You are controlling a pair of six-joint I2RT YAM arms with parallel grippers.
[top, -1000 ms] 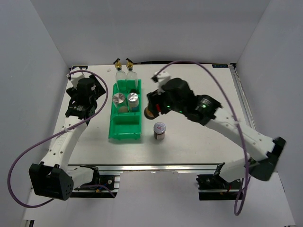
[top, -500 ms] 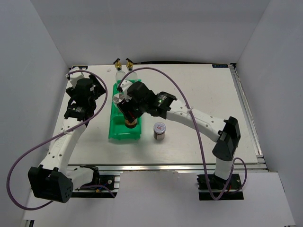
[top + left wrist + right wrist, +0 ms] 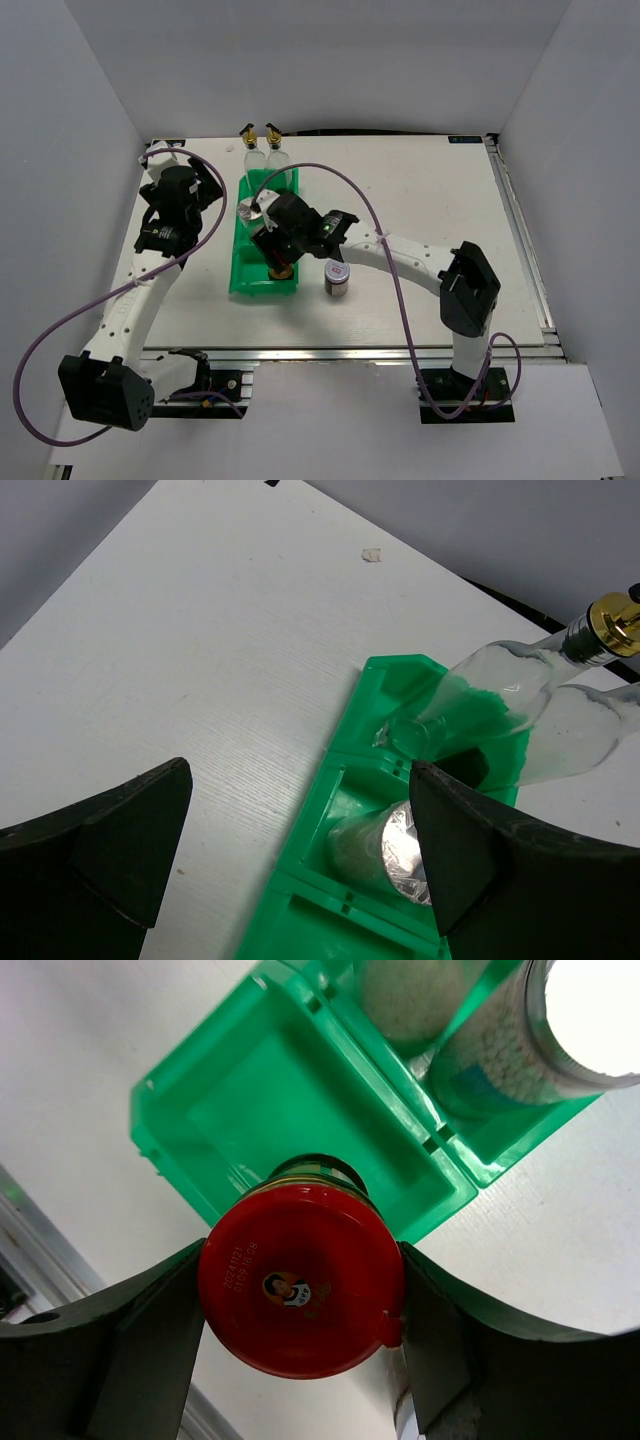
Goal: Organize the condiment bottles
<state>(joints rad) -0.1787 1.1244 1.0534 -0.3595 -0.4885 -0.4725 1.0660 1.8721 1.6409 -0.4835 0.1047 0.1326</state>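
Above the bin's (image 3: 160, 1125) near compartment, right hand (image 3: 298, 1305) around red-lidded jar (image 3: 300, 1278).

White wood-grain table (image 3: 430, 190), metal rail along its near edge. Green bin (image 3: 262, 284) set flat on it, left of centre, long axis running near to far. Dark jar (image 3: 338, 278) with a silver lid standing upright on the tabletop to the right of the bin's near end, close but not touching. Small pale scrap (image 3: 371, 554) on the tabletop, well apart from the bin, beyond one corner.
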